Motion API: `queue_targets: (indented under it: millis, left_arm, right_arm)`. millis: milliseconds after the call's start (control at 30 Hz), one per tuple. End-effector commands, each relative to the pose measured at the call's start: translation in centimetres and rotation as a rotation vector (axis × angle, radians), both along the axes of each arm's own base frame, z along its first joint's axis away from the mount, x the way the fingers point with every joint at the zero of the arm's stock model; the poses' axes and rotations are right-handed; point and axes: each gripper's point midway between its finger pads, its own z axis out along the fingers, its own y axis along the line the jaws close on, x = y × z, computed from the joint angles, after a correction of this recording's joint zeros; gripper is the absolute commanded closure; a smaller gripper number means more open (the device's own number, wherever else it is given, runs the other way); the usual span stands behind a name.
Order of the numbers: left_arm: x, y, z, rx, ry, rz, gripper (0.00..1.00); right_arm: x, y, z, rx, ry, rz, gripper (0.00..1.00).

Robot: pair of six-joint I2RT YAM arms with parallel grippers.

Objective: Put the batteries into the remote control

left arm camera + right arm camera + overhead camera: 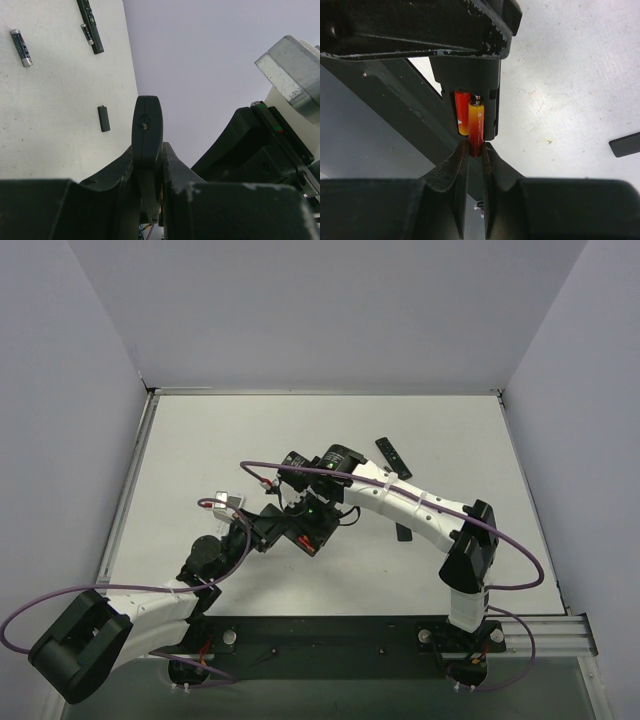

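Observation:
My left gripper [148, 151] is shut on the black remote control [146, 125], which stands edge-on between its fingers. In the right wrist view the remote's open battery bay [492, 107] faces me, with one red battery [461, 112] lying in it. My right gripper [476, 148] is shut on a second red-orange battery [476, 125], whose far end reaches into the bay beside the first. Both grippers meet at mid-table [300, 523]. A grey battery [21, 47] lies loose on the table, and another [87, 34] lies against a second remote.
The second black remote [393, 456] lies on the table behind the right arm. A small black cover [103, 118] lies flat on the white table [200, 440]; it also shows as the black cover [625, 144] at the right edge. Grey walls close in three sides.

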Motion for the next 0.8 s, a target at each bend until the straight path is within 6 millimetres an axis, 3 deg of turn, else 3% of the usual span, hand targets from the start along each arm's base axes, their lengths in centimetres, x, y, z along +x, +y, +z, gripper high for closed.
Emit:
queue_targets:
  millis: [0,367,767]
  left_arm:
    - [-0.2,-0.3,2.6,-0.066,-0.067,-0.014,1.0]
    - [-0.2,0.0,2.5,-0.077,-0.051,-0.002,1.0]
    - [-0.2,-0.1,1.3,-0.07,0.001,-0.005,1.0]
  right_arm:
    - [-0.1,-0.1,0.1,-0.03,0.004,0.011,0.92]
    - [-0.3,-0.1,0.0,-0.037,0.008,0.013,0.85]
    - [0.3,0.1,1.4,-0.001,-0.045,0.03,0.7]
